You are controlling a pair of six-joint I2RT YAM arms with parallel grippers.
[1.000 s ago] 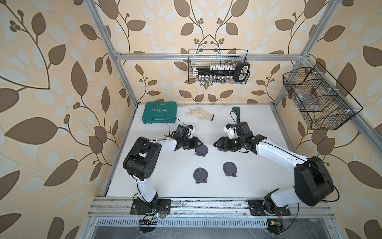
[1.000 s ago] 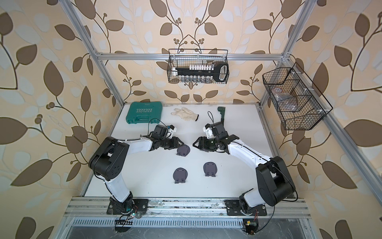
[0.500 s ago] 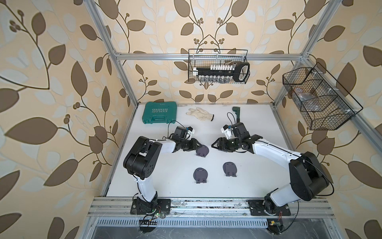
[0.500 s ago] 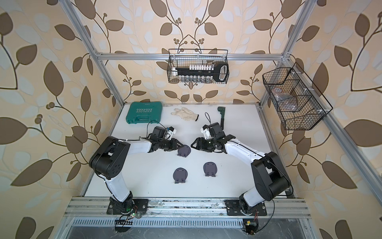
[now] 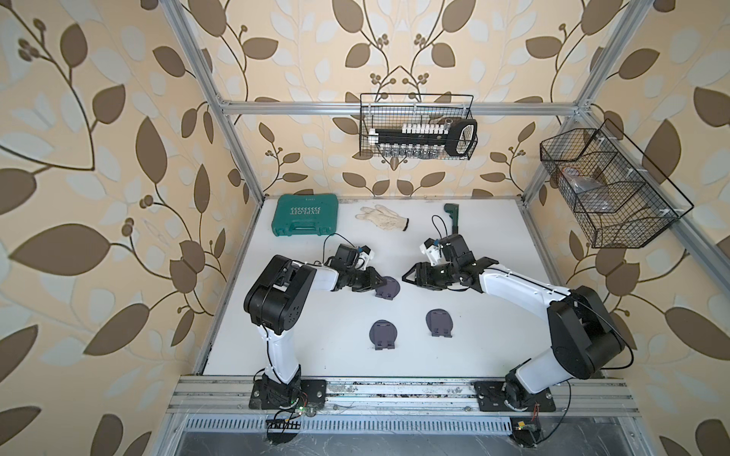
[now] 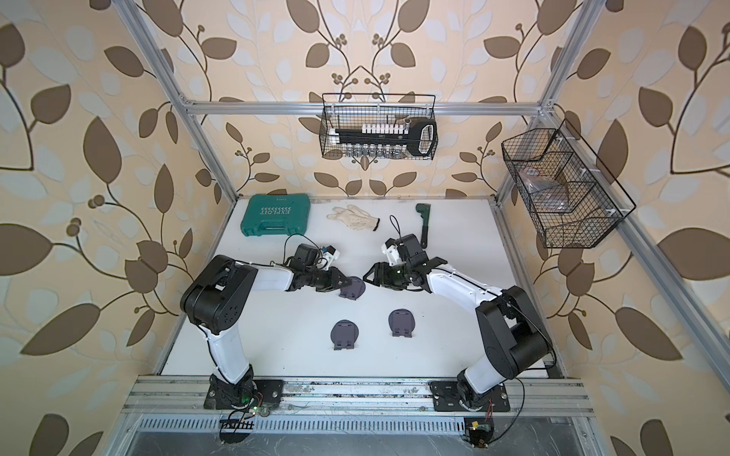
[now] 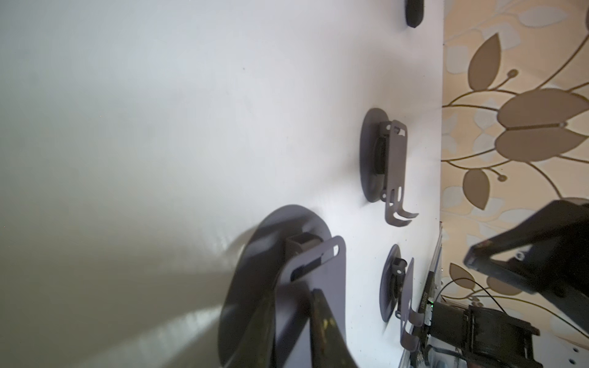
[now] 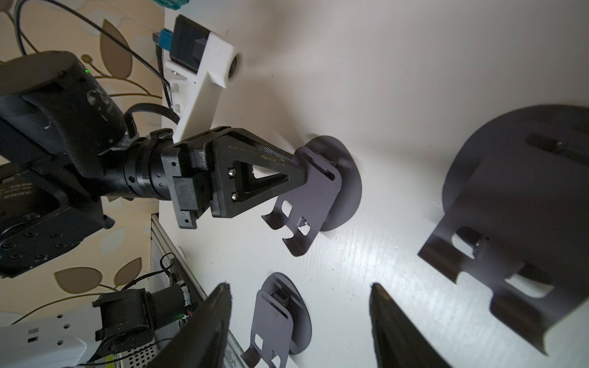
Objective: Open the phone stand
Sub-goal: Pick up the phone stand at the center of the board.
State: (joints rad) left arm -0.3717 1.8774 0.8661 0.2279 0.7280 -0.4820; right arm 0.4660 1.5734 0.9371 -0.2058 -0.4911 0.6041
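Stand plate [image 8: 318, 194] partly behind left hand [image 8: 299, 165]

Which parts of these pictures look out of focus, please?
Left wrist view: the left gripper and the phone stand it is closing on are soft. Right wrist view: the right gripper's fingers and a nearer stand blur. Both top views: sharp.

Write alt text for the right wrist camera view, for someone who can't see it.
The left gripper is closing on the support plate of a dark grey round-based phone stand on the white table. A second stand and a third stand sit nearby, and the right gripper is open and empty in the foreground.
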